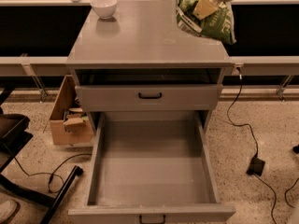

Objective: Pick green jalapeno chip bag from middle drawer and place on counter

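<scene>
No legible text found. White lettering on the green jalapeno chip bag (pixel 218 26) is unreadable. The gripper (pixel 204 7) clamps the bag above the counter (pixel 140 41), at its right rear.
</scene>
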{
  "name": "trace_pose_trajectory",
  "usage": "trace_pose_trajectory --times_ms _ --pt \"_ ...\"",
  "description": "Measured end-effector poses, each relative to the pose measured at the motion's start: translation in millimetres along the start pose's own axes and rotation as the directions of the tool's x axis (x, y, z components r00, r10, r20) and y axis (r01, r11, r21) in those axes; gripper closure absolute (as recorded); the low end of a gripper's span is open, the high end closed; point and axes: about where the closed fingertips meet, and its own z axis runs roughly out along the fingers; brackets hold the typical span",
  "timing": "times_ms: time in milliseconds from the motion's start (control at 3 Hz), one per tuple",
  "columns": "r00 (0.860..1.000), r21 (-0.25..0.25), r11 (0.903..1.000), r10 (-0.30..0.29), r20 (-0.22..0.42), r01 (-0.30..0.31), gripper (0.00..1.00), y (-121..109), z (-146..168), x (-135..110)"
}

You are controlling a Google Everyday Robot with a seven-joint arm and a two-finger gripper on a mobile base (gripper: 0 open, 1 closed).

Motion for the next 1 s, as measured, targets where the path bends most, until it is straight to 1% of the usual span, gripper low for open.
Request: trace_pose_trajectory --times_ms 333,667,1000 --pt "0.995 0.058 0.9962 0.060 0.079 -0.065 1.00 -43.5 22.1 -6.3" --pt "0.983 0.087 0.9865 0.127 0.136 -0.139 1.00 -73.4 52.2 -5.4" --pt "0.968 0.097 0.9781 0.164 0.188 -0.184 1.00 -91.6 79.4 -11.6"
